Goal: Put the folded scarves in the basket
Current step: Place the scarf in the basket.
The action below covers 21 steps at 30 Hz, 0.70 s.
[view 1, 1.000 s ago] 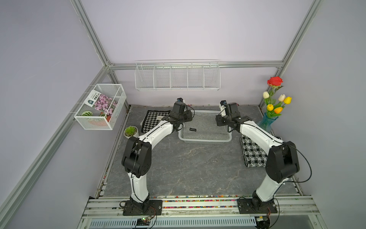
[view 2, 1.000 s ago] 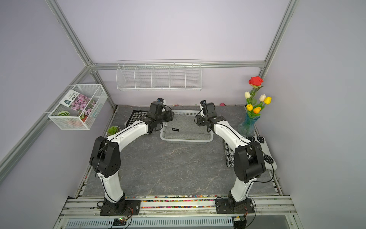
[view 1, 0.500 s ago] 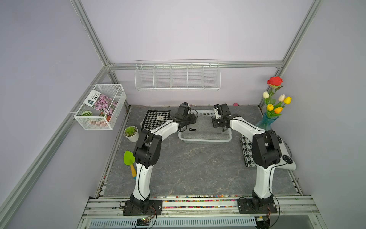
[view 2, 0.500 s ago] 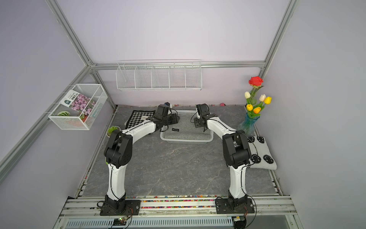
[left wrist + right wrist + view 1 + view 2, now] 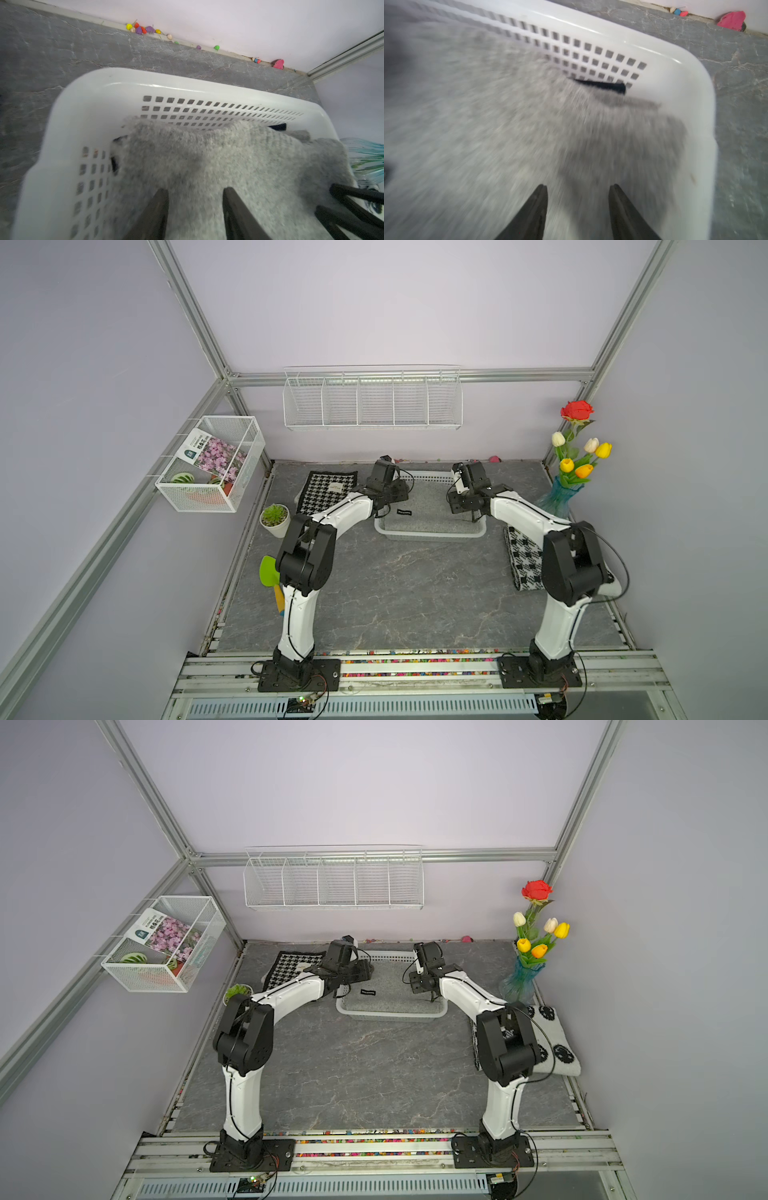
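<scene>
The folded grey scarf [image 5: 432, 506] [image 5: 390, 986] lies flat inside the low white basket [image 5: 428, 536] [image 5: 390, 1016] at the back middle of the table. My left gripper [image 5: 386, 506] [image 5: 347, 984] hovers at the basket's left end, open, with only scarf [image 5: 228, 162] showing beyond its spread fingers. My right gripper [image 5: 467, 510] [image 5: 424, 990] hovers at the right end, also open and holding nothing. In the wrist views, the left gripper [image 5: 195, 190] and right gripper [image 5: 578, 186] each point down at the scarf [image 5: 508, 124] near a perforated basket wall [image 5: 83, 108] [image 5: 675, 68].
A houndstooth cloth [image 5: 328, 489] lies left of the basket, a black-and-white checked cloth [image 5: 525, 560] right of it. A blue vase of flowers [image 5: 559, 497] stands at back right. A small potted plant [image 5: 275, 519] and green spatula [image 5: 268, 570] sit by the left edge.
Both arms' elbows have swung inward and up. The grippers stay over the basket's ends, the right one shifted slightly left. The scarf lies in the basket throughout.
</scene>
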Each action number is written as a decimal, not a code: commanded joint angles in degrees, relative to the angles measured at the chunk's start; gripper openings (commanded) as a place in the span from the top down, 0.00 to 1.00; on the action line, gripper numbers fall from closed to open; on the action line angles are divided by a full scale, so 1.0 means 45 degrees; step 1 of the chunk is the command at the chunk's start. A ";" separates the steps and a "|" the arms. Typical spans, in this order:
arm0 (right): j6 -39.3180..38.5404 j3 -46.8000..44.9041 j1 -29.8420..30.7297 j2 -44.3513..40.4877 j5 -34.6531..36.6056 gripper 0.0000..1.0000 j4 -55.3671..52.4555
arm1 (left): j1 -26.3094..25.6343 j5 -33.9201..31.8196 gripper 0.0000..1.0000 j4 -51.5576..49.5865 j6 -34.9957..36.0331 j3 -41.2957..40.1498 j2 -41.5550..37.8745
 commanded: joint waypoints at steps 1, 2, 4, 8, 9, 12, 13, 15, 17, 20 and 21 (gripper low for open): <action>0.0646 -0.0849 0.0341 -0.2449 -0.1176 0.47 -0.0744 | -0.0391 -0.0265 0.52 0.0012 0.0317 -0.0552 -0.2046; 0.0810 -0.1254 0.0512 -0.3183 -0.1222 0.48 -0.1096 | -0.0509 -0.0215 0.51 -0.0036 0.0331 -0.0864 -0.2559; 0.1151 -0.2225 0.0929 -0.4691 -0.0929 0.47 -0.1545 | -0.0750 -0.0202 0.51 -0.0111 0.0328 -0.1564 -0.3474; 0.2507 -0.4498 0.1602 -0.7731 -0.0620 0.46 -0.2521 | -0.1359 -0.0182 0.50 0.0494 -0.0079 -0.4028 -0.5857; 0.2746 -0.4956 0.1825 -0.8209 -0.0568 0.46 -0.2762 | -0.1498 -0.0134 0.50 0.0752 -0.0190 -0.4764 -0.6428; 0.3495 -0.6248 0.3136 -0.9485 0.1201 0.46 -0.3607 | -0.1642 0.0127 0.50 0.1346 -0.0545 -0.7068 -0.8150; 0.3760 -0.6549 0.3480 -0.9791 0.1840 0.45 -0.4009 | -0.1639 0.0151 0.50 0.1417 -0.0554 -0.7713 -0.8781; 0.4352 -0.6990 0.3703 -1.0203 0.2643 0.45 -0.4851 | -0.1640 0.0092 0.50 0.1586 -0.0596 -0.8824 -0.9634; 0.4741 -0.7674 0.3706 -1.0641 0.3439 0.43 -0.5047 | -0.1679 0.0155 0.50 0.1998 -0.0743 -0.9874 -1.0276; 0.4578 -0.8749 0.3496 -1.0906 0.4140 0.42 -0.3855 | -0.1679 0.0248 0.50 0.2620 -0.0525 -1.0774 -1.0542; 0.4554 -0.8862 0.3176 -1.0752 0.4184 0.42 -0.3739 | -0.1669 -0.0176 0.50 0.2576 -0.0342 -1.0850 -1.0474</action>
